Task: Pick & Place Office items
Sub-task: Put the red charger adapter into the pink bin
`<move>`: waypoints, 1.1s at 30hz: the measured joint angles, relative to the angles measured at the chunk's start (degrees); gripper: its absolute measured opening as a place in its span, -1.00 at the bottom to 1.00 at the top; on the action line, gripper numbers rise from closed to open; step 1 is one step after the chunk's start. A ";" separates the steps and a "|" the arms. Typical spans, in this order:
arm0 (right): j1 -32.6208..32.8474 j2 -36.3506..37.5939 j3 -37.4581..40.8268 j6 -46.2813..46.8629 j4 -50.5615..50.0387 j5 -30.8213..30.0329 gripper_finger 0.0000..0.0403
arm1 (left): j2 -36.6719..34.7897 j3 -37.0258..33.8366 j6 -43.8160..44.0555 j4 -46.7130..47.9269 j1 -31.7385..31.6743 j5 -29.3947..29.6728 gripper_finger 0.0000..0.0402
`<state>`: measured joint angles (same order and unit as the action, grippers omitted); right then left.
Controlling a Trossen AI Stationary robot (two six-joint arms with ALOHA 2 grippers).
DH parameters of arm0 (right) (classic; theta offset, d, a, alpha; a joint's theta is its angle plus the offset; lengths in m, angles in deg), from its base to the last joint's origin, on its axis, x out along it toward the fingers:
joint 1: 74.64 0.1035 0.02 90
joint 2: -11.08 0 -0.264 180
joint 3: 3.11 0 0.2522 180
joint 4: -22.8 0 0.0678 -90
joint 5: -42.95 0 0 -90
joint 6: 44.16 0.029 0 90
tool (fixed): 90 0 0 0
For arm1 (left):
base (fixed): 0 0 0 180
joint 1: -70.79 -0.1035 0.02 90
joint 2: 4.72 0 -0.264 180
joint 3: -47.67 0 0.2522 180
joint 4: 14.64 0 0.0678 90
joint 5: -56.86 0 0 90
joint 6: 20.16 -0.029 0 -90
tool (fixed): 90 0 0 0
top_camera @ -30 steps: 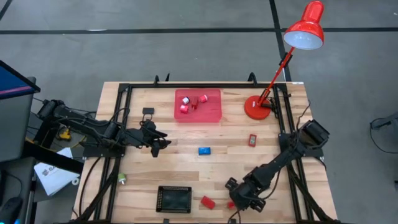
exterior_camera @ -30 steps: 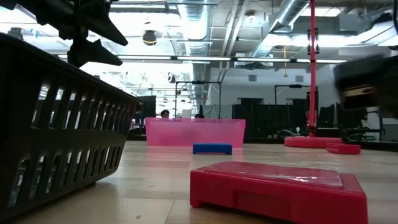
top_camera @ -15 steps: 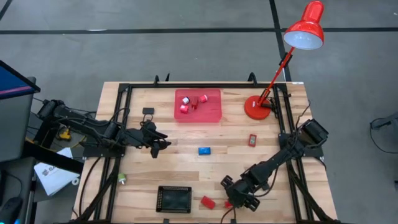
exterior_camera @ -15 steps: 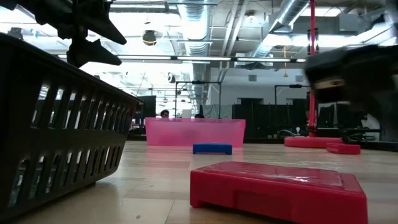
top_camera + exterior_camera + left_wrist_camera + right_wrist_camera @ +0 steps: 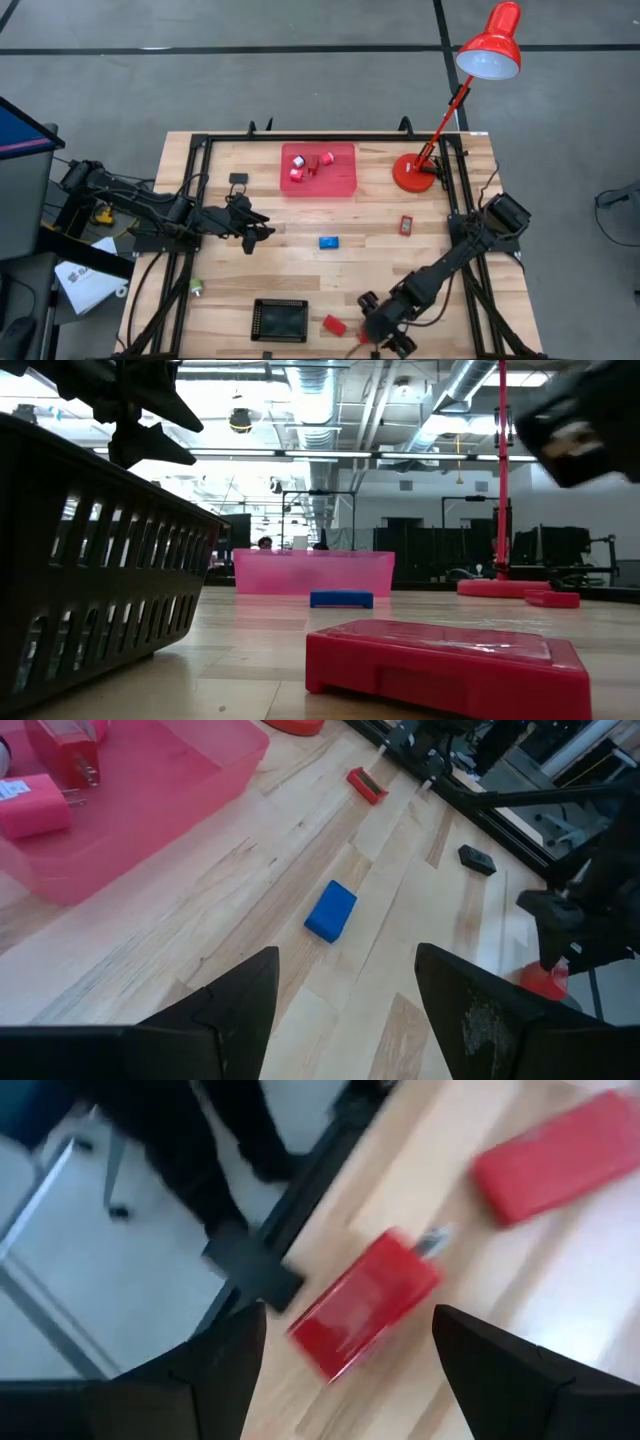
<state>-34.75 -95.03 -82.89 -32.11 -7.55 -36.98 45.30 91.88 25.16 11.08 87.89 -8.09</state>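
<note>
A red block with a metal prong [image 5: 365, 1302] lies on the table by its near edge. My right gripper [image 5: 348, 1320] hovers over it, open and empty; it also shows in the high view [image 5: 384, 334]. A larger red block [image 5: 334, 324] lies to its left. A blue block [image 5: 329, 241] lies mid-table, and my left gripper [image 5: 266, 232] hangs open and empty to its left, clear of the table, with the block ahead of its fingers [image 5: 330, 910]. A small red piece [image 5: 406, 225] lies on the right, a black rectangle [image 5: 238, 179] far left, and a green-white bit [image 5: 197, 289] on the left.
A pink tray [image 5: 340, 183] at the far middle holds several red-and-white pieces [image 5: 309, 165]. A black basket [image 5: 280, 320] stands at the near edge. The red desk lamp's base [image 5: 412, 172] stands far right. Black frame rails [image 5: 190, 240] run along both sides.
My right gripper has moved toward the table's near edge and slightly left, over the red block with the prong, and stays open. In the low view it now shows higher than before. My left arm has kept still.
</note>
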 joint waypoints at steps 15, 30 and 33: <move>-0.17 -0.11 -2.56 23.59 0.37 -9.16 0.39 | 0.00 0.00 -0.05 -0.01 0.00 -1.46 0.15; 2.63 -0.11 -4.82 40.05 -5.40 -14.95 0.40 | 0.00 0.01 0.01 0.00 -0.04 -1.42 0.15; 3.69 -1.08 -6.30 40.07 -5.43 -15.28 0.40 | 0.00 0.01 -0.01 -0.02 -0.04 -1.34 0.15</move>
<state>-31.06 -96.10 -89.19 7.96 -12.98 -52.27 45.30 91.89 25.16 11.06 87.85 -9.43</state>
